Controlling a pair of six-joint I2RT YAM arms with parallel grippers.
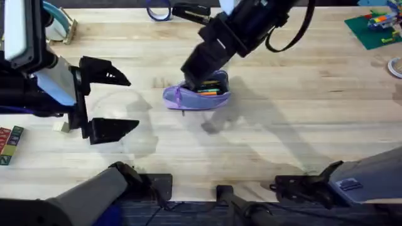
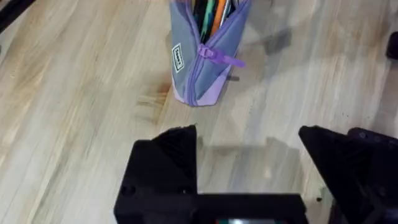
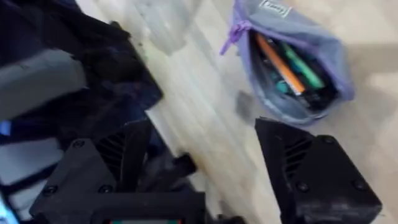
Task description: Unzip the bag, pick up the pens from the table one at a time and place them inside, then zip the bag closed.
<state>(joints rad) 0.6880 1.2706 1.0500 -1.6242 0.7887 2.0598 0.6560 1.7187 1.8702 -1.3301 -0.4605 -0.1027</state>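
Observation:
The lavender bag (image 1: pixel 196 95) lies unzipped near the middle of the table (image 1: pixel 295 119). Pens stick out of its mouth, among them an orange one (image 3: pixel 281 62) and a green one. In the left wrist view the bag (image 2: pixel 200 62) shows its purple zipper pull (image 2: pixel 219 56) hanging at the front. My right gripper (image 1: pixel 201 80) is moving well above the bag's opening. In the right wrist view the right gripper (image 3: pixel 211 155) is open and empty, with the bag (image 3: pixel 292 59) ahead of it. My left gripper (image 1: pixel 129 100) stands open and empty to the left of the bag, apart from it.
A tape roll (image 1: pixel 159 10) and a black object (image 1: pixel 190 11) sit at the far edge. A green plate with bricks (image 1: pixel 374 26) is at the far right. Coloured blocks (image 1: pixel 9 144) lie at the left edge. Bare wood stretches right of the bag.

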